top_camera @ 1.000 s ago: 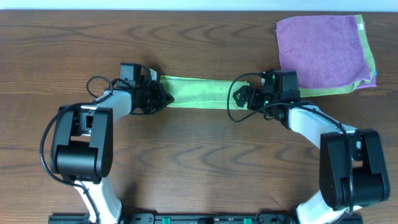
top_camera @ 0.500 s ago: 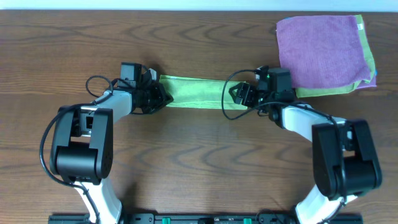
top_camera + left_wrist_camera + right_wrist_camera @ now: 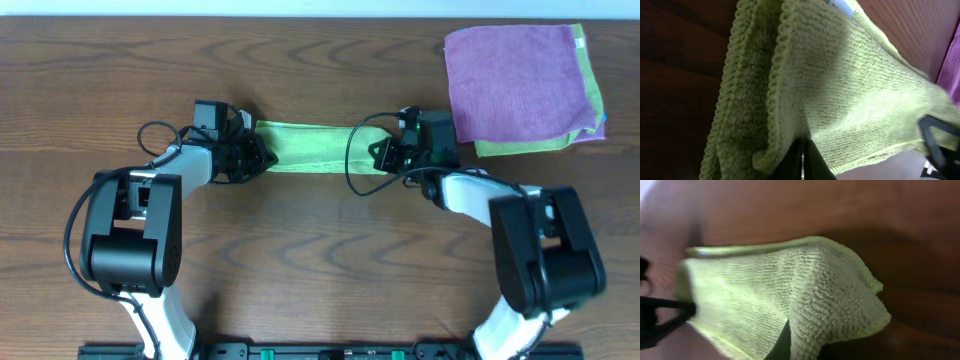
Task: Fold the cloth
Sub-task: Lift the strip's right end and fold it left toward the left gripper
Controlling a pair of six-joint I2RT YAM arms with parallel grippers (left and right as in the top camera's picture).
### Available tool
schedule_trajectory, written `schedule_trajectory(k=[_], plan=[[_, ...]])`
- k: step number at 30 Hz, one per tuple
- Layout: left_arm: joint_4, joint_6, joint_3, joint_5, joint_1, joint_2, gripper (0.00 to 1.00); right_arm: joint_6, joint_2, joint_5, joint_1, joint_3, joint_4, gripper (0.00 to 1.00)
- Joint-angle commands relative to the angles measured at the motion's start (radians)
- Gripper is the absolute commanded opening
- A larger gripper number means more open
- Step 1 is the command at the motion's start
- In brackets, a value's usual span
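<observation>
The cloth point(image 3: 310, 147) is a light green towel, lying as a narrow folded strip on the wooden table between my two grippers. My left gripper point(image 3: 262, 155) is shut on its left end; in the left wrist view the jaws point(image 3: 803, 150) pinch the doubled hem of the cloth point(image 3: 840, 85). At the right end, my right gripper point(image 3: 378, 155) is shut on the cloth. The right wrist view shows the cloth point(image 3: 790, 285) bunched over a dark finger point(image 3: 782, 342), with its corner lifted off the table.
A stack of folded cloths lies at the back right, purple point(image 3: 515, 80) on top with a green one point(image 3: 592, 100) showing beneath. The right arm's black cable point(image 3: 352, 170) loops over the strip's right end. The table's far edge point(image 3: 320, 18) runs just behind.
My right gripper has slid left along the strip and shut on the cloth's right end, so the strip now looks shorter. The left gripper has held still, shut on the left end.
</observation>
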Motion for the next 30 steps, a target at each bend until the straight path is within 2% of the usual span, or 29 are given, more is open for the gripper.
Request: schedule_trajectory(k=[1,10,17,21,30], plan=[[-0.014,0.014,0.001,-0.073,0.007,0.004,0.06,-0.012,-0.107,-0.001,0.014,-0.004,-0.001,0.01],[-0.010,0.006,0.001,-0.069,0.007,0.004,0.06,0.008,-0.163,0.007,0.095,0.003,0.003,0.01],[-0.006,0.006,0.001,-0.067,0.007,0.004,0.05,0.008,-0.156,0.135,0.192,0.066,-0.033,0.01],[0.001,0.006,0.002,-0.048,0.007,0.004,0.06,-0.009,-0.112,0.164,0.230,0.149,-0.099,0.01],[0.001,0.007,0.002,-0.008,0.007,0.003,0.05,-0.021,0.038,0.167,0.301,0.317,-0.132,0.01]])
